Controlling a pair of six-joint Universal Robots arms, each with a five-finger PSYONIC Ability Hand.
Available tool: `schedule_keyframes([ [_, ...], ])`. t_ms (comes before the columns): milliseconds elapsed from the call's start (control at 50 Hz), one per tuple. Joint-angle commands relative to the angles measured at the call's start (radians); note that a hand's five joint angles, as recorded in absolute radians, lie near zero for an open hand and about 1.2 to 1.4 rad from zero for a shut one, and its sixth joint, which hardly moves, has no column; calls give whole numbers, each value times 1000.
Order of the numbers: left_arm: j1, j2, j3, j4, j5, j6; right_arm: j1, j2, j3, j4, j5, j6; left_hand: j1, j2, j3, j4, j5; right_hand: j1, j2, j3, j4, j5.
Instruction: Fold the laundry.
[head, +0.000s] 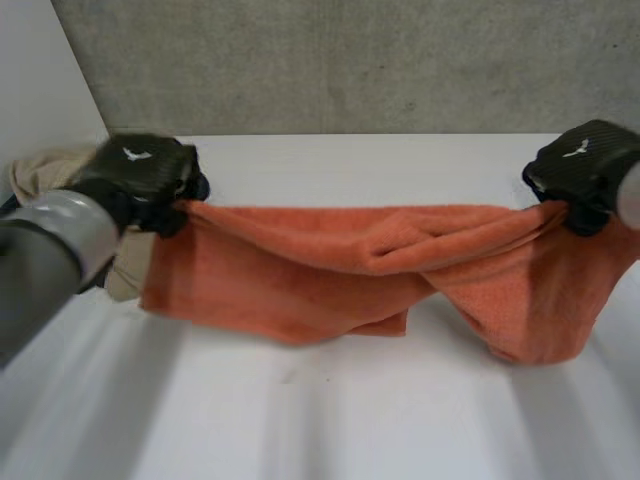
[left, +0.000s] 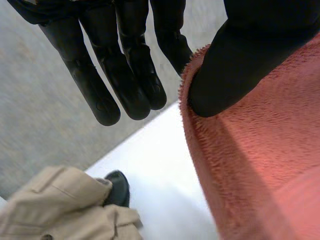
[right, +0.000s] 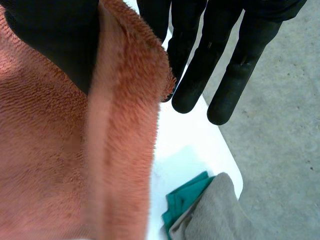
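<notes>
Over the table (head: 400, 410), orange towel (head: 330, 270), ends pinched by left hand (head: 140, 172) and right hand (head: 585, 162), both grips partly hidden by cloth.

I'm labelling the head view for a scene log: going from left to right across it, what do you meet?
Crumpled beige garment → black left hand → orange terry towel, stretched between both hands → black right hand.

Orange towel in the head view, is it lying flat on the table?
No, the orange towel hangs stretched between the left hand and the right hand, twisted in the middle.
</notes>
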Motion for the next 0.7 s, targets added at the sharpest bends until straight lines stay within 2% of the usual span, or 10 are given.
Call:
schedule_keyframes([
  [20,-6,-237,285,228,-41,55,36,165,-194,-318,40,50,218,196,201,195,243,302,239,202,195,229],
  [40,-8,-234,310,266,-47,51,39,167,-208,-391,48,61,218,196,201,195,243,302,239,202,195,229],
  [60,-22,-231,353,402,-53,38,42,165,-215,-469,56,73,218,196,201,195,243,302,239,202,195,229],
  [120,-39,-211,355,591,-62,27,47,136,-155,-887,76,154,218,196,201,195,243,302,239,202,195,229],
  [140,-49,-177,343,681,-62,24,47,130,-139,-934,77,162,218,196,201,195,243,302,239,202,195,229],
  [180,-51,-148,320,714,-64,26,48,98,-81,-1031,73,180,218,196,201,195,243,302,239,202,195,229],
  [300,-43,-137,183,647,-67,24,44,69,-47,-900,67,185,218,196,201,195,243,302,239,202,195,229],
  [420,-40,-177,71,596,-69,23,44,200,-39,-702,35,190,218,196,201,195,243,302,239,202,195,229],
  [580,-56,-220,-117,570,-67,17,45,343,74,-585,7,184,218,196,201,195,243,302,239,202,195,229],
  [700,-89,-203,-219,572,-62,17,33,340,140,-560,5,203,218,196,201,195,243,283,220,183,176,210],
])
